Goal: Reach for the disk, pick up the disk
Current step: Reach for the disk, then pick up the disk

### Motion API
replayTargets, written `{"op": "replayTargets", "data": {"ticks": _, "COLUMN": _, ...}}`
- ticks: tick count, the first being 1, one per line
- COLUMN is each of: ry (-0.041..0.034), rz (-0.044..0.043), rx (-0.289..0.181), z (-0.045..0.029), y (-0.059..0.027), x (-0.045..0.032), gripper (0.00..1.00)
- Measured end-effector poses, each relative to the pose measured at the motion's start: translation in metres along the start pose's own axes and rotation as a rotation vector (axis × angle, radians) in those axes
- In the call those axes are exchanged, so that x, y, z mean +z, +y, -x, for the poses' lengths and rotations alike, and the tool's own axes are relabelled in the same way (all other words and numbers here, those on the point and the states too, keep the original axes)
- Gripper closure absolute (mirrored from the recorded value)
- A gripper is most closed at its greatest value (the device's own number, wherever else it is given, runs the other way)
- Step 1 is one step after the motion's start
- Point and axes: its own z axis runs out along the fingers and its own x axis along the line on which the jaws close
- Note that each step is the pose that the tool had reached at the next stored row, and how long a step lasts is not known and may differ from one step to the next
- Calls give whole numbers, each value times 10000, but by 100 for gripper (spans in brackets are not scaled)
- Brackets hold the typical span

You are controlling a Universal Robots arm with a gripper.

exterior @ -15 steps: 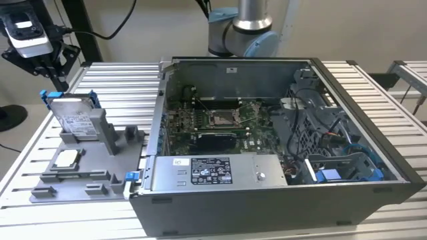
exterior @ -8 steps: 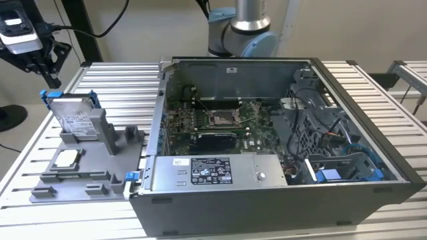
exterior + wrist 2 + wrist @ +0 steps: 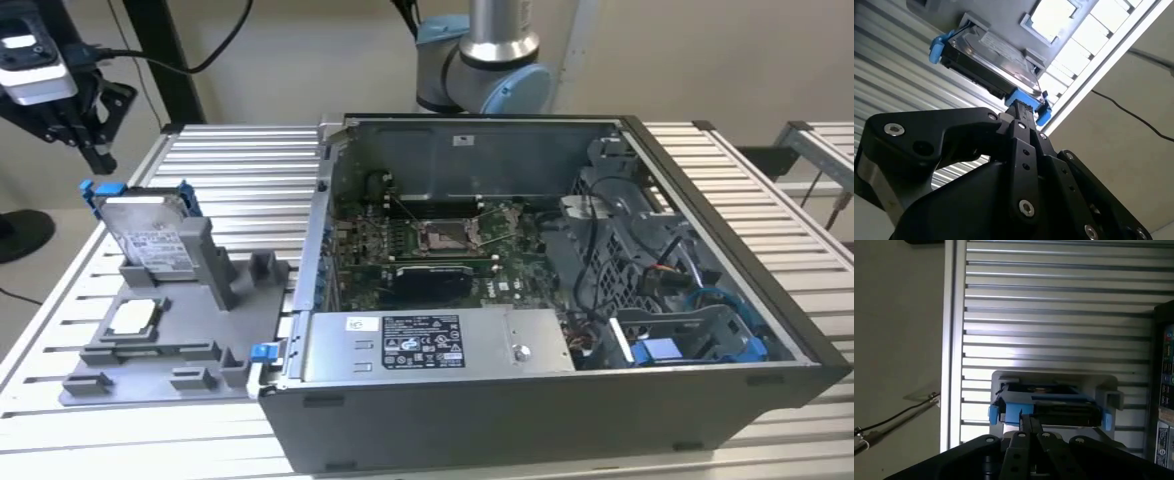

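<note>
The disk (image 3: pixel 144 235) is a silver drive with a white label in a blue bracket. It stands tilted in a slot of the grey holder (image 3: pixel 174 350) at the exterior view's left. My gripper (image 3: pixel 102 160) hangs just above the disk's upper blue corner, apart from it, with its black fingers shut together and nothing between them. In both wrist views the fingertips point at the blue bracket end of the disk (image 3: pixel 999 55) (image 3: pixel 1054 405), with the gripper (image 3: pixel 1021 106) (image 3: pixel 1029 419) a short way off it.
A small square silver chip (image 3: pixel 134 317) lies in the grey holder in front of the disk. An open computer case (image 3: pixel 534 300) with a silver box (image 3: pixel 427 345) stands at the exterior view's right on the slatted metal table (image 3: pixel 240 160). The arm's base (image 3: pixel 487 60) rises behind the case.
</note>
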Motion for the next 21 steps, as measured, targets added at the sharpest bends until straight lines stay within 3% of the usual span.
{"op": "replayTargets", "data": {"ticks": 15, "ry": 0, "rz": 0, "rx": -7, "z": -17, "y": 1, "x": 0, "gripper": 100}}
{"op": "replayTargets", "data": {"ticks": 21, "ry": 9, "rz": -3, "rx": -274, "z": -18, "y": 0, "x": 1, "gripper": 100}}
